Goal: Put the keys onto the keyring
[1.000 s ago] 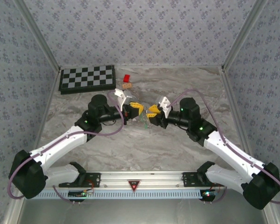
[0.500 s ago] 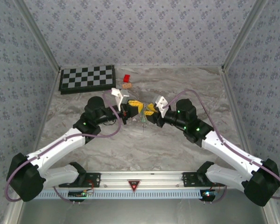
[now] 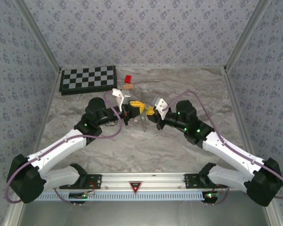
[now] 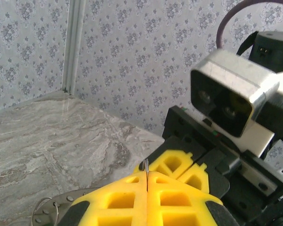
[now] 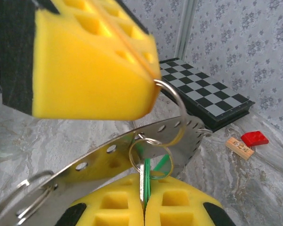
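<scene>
Fingers of the left gripper (image 4: 146, 184) clench on a thin loop of the keyring (image 5: 95, 160); right gripper (image 5: 144, 203) fingers grasp green keys (image 5: 144, 181) just to its right, mid-worktop (image 3: 146, 147).

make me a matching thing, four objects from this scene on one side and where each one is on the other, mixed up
Things:
1. chessboard
2. red block
3. key
4. keyring

Places:
a. pinched in the right gripper
b. held by the left gripper
c. far left corner of the table
d. just beyond the tan piece

Pairs: 1-c, 2-d, 3-a, 4-b
</scene>
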### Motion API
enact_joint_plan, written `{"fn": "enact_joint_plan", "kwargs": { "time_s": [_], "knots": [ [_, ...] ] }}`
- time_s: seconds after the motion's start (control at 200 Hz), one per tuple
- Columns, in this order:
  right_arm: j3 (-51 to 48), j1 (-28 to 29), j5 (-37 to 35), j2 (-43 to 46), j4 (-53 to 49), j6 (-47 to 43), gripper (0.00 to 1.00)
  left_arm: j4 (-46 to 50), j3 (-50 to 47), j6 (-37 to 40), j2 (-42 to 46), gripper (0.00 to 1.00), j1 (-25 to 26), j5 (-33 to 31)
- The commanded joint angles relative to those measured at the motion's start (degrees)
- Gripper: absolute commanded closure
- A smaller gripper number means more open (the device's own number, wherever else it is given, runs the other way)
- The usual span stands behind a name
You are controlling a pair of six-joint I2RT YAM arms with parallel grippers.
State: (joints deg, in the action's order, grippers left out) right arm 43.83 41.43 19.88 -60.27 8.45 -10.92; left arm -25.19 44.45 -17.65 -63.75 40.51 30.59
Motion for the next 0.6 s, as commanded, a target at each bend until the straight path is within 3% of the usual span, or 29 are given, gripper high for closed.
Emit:
{"fn": "enact_joint_plan", "kwargs": {
  "time_s": [0.0,0.12,0.21,0.335,0.595],
  "knots": [
    [0.3,1.3,0.1,-1.2,-1.8,-2.2,0.99,-5.8,0.4,-1.1,1.4,1.0,0.4,0.3],
    [0.4,1.6,-0.3,-1.5,-1.7,-2.4,0.98,-5.8,0.1,-0.9,1.3,1.0,0.5,0.4],
    [0.2,1.5,-0.9,-1.0,-1.6,-1.9,0.88,-5.5,-0.3,-0.7,1.5,1.0,0.5,0.1],
    [-0.9,0.6,-0.4,0.5,-0.6,-0.1,0.83,-5.4,-0.9,-0.2,1.9,1.0,0.5,-0.6],
    [-7.2,-5.8,5.9,5.3,7.7,9.9,0.74,-6.2,-1.2,-0.6,2.0,1.0,0.5,-1.1]
  ]
}}
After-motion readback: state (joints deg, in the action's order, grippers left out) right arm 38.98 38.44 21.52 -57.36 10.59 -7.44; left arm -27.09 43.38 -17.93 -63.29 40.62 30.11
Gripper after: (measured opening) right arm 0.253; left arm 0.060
